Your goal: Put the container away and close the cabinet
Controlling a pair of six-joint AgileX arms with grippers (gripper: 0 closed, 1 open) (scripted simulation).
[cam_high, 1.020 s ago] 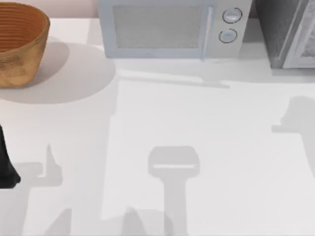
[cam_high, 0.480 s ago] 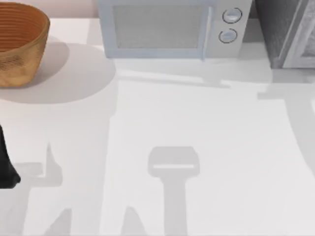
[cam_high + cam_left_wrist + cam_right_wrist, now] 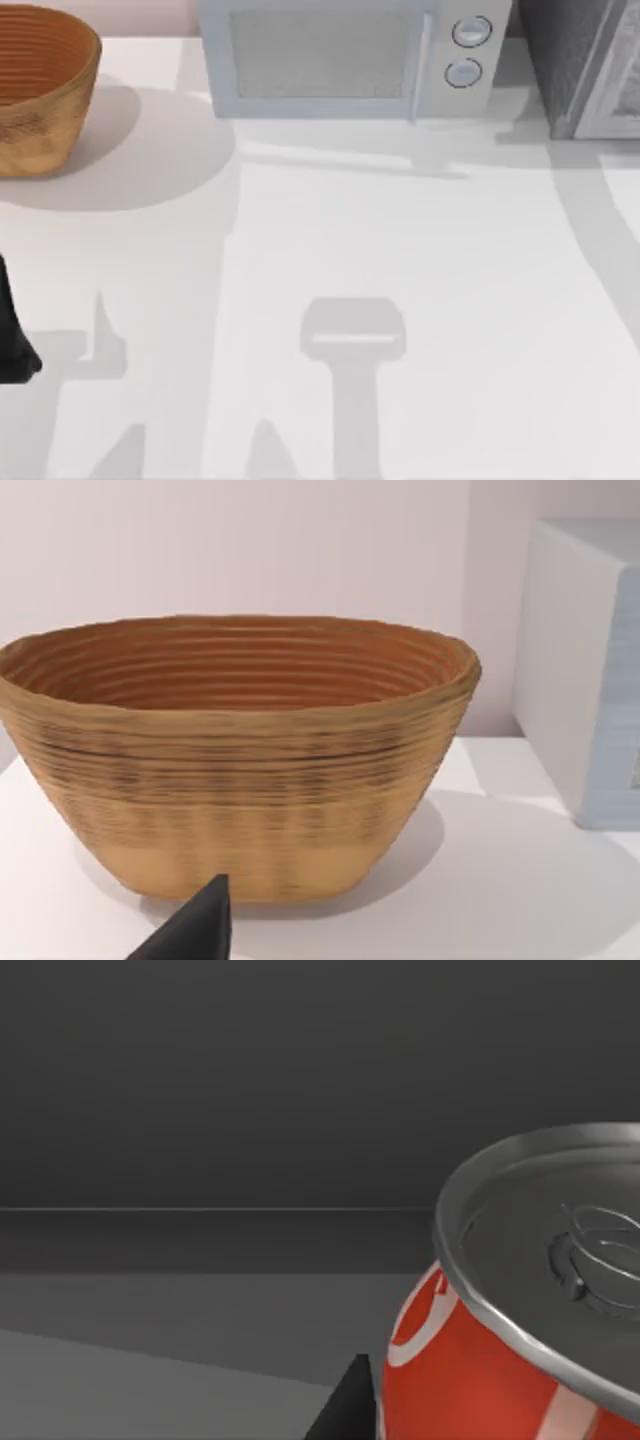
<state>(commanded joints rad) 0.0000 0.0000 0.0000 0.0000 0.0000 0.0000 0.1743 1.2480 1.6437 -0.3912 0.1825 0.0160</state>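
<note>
The container (image 3: 520, 1310), a red-and-white can with a silver top, looms close in the right wrist view, slightly tilted. One dark fingertip (image 3: 345, 1412) of my right gripper sits against its side, and the gripper looks shut on it. Behind the can are the dark grey inner walls and floor of the cabinet (image 3: 250, 1110). In the top view the cabinet (image 3: 570, 60) stands at the back right with its pale framed door panel (image 3: 622, 90) swung open. My left arm (image 3: 12, 340) is parked at the table's left edge, with one dark fingertip (image 3: 195, 930) in its wrist view.
A woven brown basket (image 3: 40, 90) stands at the back left, also seen close up as the basket (image 3: 235, 750) in the left wrist view. A white microwave (image 3: 350, 60) with two round knobs stands at the back centre. Arm shadows cross the white table (image 3: 400, 240).
The right arm's shadow on the table has slid back and left, up to the cabinet's foot. The left arm, basket and microwave have not moved.
</note>
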